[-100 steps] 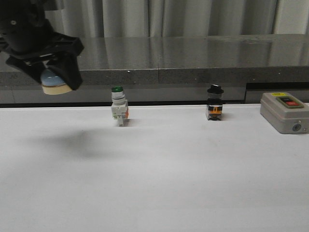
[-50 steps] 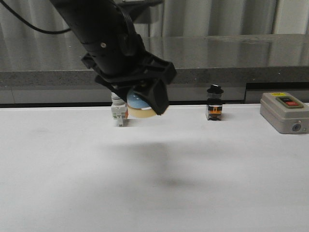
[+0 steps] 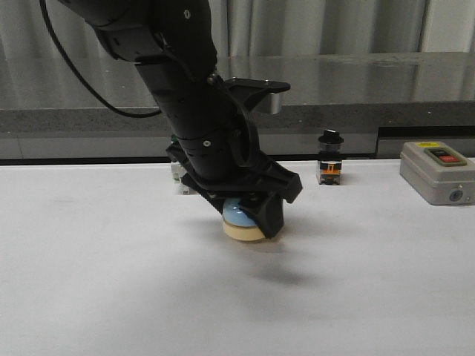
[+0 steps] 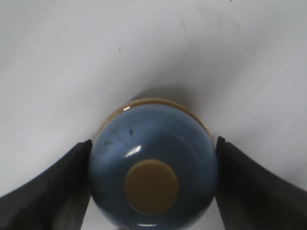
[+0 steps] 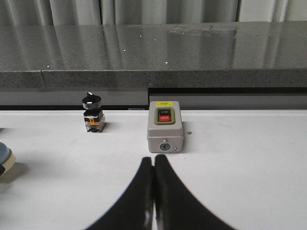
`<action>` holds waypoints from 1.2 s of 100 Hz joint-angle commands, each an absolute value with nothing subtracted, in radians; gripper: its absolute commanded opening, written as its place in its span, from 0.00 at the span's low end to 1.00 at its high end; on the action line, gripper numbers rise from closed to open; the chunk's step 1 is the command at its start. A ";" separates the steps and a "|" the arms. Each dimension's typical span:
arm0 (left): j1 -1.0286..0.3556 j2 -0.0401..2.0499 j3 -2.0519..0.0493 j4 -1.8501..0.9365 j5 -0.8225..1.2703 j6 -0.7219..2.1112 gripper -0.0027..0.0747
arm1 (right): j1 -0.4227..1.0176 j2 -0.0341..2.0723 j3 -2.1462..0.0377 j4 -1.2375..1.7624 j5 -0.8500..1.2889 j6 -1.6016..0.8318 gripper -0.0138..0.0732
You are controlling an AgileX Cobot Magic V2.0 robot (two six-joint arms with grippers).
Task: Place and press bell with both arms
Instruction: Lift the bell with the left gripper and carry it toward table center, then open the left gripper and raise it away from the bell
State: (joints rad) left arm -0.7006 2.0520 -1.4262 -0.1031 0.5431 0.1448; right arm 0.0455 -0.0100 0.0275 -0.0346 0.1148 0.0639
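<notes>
Gripping the bell (image 3: 243,223) between both fingers of the left end effector (image 3: 249,216), low over the white tabletop (image 3: 356,282), contact unclear. Keeping the right end effector (image 5: 153,165) pressed together, holding nothing.

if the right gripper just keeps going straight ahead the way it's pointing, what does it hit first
Most likely the grey switch box: it sits almost dead ahead of the shut right gripper, with bare table between them. Depth is hard to judge.

Left tool (image 3: 249,215) low over the table, fingers (image 4: 53,191) clamped; right tool (image 5: 153,167) fingers together
</notes>
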 commanded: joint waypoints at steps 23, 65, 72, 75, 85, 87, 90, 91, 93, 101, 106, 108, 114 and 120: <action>-0.709 2.000 -1.458 -0.116 0.519 0.144 0.56 | 0.038 -0.027 0.013 -0.044 0.030 0.059 0.09; -0.709 2.000 -1.458 -0.116 0.521 0.144 0.76 | 0.038 -0.027 0.013 -0.044 0.030 0.059 0.09; -0.709 2.000 -1.458 -0.116 0.521 0.144 0.76 | 0.038 -0.027 0.013 -0.044 0.030 0.059 0.09; -0.709 1.997 -1.458 -0.116 0.521 0.144 0.76 | 0.038 -0.027 0.013 -0.044 0.030 0.059 0.09; -0.709 1.978 -1.458 -0.116 0.521 0.144 0.76 | 0.038 -0.027 0.013 -0.044 0.030 0.059 0.09; -0.709 1.972 -1.458 -0.116 0.521 0.144 0.76 | 0.038 -0.027 0.013 -0.044 0.030 0.059 0.09; -0.709 1.962 -1.458 -0.116 0.521 0.144 0.76 | 0.038 -0.027 0.013 -0.044 0.030 0.059 0.09; -0.709 1.959 -1.458 -0.116 0.521 0.144 0.76 | 0.038 -0.027 0.013 -0.044 0.030 0.059 0.09; -0.709 1.950 -1.458 -0.116 0.521 0.144 0.76 | 0.038 -0.027 0.013 -0.044 0.030 0.059 0.09; -0.709 1.907 -1.458 -0.116 0.521 0.137 0.76 | 0.038 -0.027 0.013 -0.044 0.030 0.059 0.09; -0.707 1.877 -1.458 -0.116 0.521 0.134 0.76 | 0.038 -0.027 0.013 -0.044 0.030 0.059 0.09; -0.707 1.863 -1.458 -0.116 0.521 0.134 0.76 | 0.038 -0.027 0.013 -0.044 0.030 0.059 0.09; -0.698 1.824 -1.454 -0.116 0.521 0.132 0.76 | 0.038 -0.027 0.013 -0.044 0.030 0.059 0.09; -0.686 1.778 -1.448 -0.116 0.517 0.132 0.76 | 0.038 -0.027 0.013 -0.044 0.030 0.059 0.09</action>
State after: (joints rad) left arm -0.6979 1.8940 -1.4284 -0.1031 0.5585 0.1429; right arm 0.0455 -0.0100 0.0275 -0.0346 0.1148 0.0639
